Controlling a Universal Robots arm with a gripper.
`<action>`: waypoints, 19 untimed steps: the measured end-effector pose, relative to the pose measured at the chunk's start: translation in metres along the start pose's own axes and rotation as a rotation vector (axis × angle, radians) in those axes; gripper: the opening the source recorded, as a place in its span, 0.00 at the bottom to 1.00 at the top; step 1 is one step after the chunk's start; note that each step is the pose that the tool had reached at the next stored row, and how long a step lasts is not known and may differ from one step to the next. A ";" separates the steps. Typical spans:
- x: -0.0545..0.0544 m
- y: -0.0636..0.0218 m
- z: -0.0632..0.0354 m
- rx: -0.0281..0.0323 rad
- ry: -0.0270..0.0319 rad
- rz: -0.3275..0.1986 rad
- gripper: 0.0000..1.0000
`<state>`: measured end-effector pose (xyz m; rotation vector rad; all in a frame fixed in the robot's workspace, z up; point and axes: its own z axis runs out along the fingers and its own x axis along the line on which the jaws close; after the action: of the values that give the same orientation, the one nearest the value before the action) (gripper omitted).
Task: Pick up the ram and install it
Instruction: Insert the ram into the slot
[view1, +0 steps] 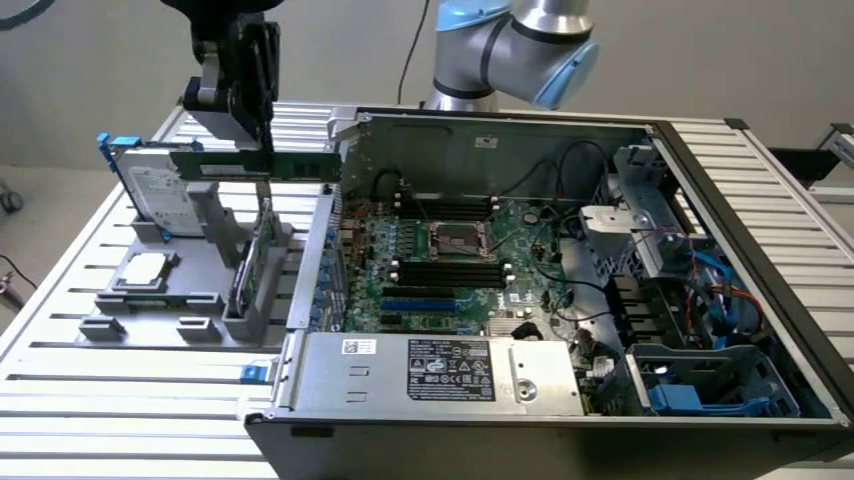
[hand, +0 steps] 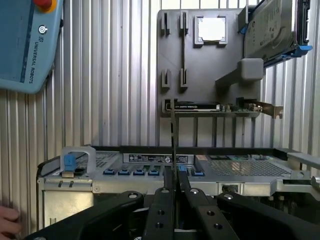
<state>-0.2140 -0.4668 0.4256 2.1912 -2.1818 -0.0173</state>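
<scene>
Above the grey holder (view1: 200, 290), toward the surface's (view1: 80, 400) edge at the exterior view's left, the ram (view1: 300, 166) was held level in the air, gripped near its middle by the fingers (view1: 262, 135). It was lifted clear of the holder and hung just outside the open case's (view1: 481, 150) wall. A hard drive (view1: 160, 195) was propped upright at the holder's far end, and a processor (view1: 147, 268) lay flat on it. In the wrist view the ram (hand: 173, 130) was seen edge-on, pinched between the fingers (hand: 161, 210). A person's hand (hand: 7, 220) was seen near the case.
</scene>
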 end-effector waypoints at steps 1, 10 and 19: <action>-0.001 -0.0032 -0.0002 0.0000 0.0000 0.000 0.14; -0.020 -0.0415 0.0099 -0.0005 0.0001 0.000 0.14; -0.036 -0.0818 0.0240 -0.0010 0.0001 0.000 0.14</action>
<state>-0.1334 -0.4309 0.3971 2.1907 -2.1812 -0.0183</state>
